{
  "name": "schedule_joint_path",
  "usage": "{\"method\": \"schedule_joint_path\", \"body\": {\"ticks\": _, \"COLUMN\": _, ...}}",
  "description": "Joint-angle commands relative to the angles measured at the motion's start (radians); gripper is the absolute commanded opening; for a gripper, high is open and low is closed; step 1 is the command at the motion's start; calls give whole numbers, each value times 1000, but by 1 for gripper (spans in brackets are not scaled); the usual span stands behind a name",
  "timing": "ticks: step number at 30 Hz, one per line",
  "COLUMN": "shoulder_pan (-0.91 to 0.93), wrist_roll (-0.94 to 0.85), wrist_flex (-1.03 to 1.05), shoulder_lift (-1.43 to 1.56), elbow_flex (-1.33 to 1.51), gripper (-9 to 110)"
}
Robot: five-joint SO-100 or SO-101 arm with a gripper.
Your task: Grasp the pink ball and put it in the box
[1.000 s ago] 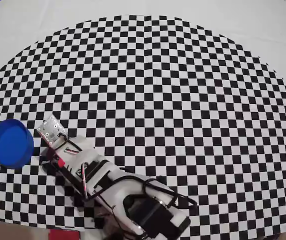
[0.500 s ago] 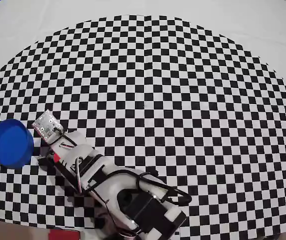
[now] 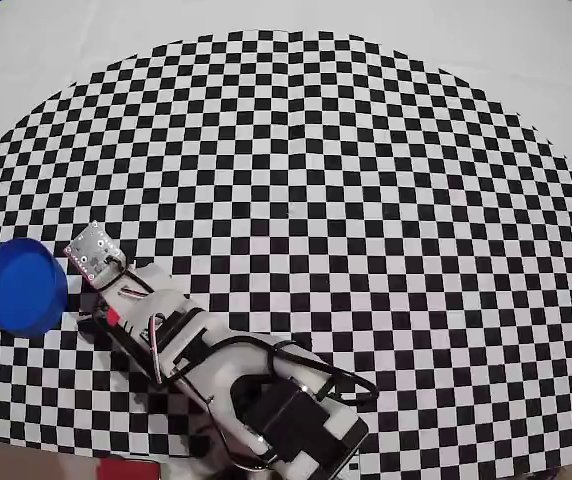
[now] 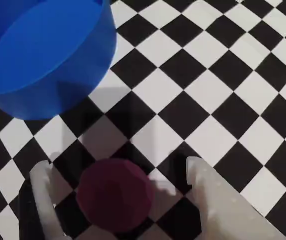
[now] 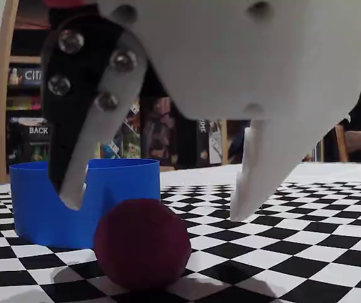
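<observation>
While the overhead view hides the pink ball (image 4: 114,194) beneath the arm, the wrist view shows it on the checkered mat (image 3: 366,200) near the mat's left edge, between the gripper's (image 4: 118,172) spread fingers, untouched, with the box (image 3: 23,286) just beside.

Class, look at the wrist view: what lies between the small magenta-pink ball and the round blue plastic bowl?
Nothing: in the wrist view, only bare checkered tablecloth separates the small magenta-pink ball from the round blue plastic bowl.
</observation>
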Motion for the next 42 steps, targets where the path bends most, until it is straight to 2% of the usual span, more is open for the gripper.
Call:
{"method": "schedule_joint_path", "body": {"ticks": 1, "shoulder_pan": -12, "wrist_roll": -5, "wrist_flex": 3, "shoulder_lift": -15, "elbow_flex": -40, "gripper": 31}}
{"method": "schedule_joint_path", "body": {"ticks": 42, "shoulder_pan": -12, "wrist_roll": -5, "wrist_flex": 3, "shoulder_lift": -175, "elbow_flex": -107, "gripper": 31}}
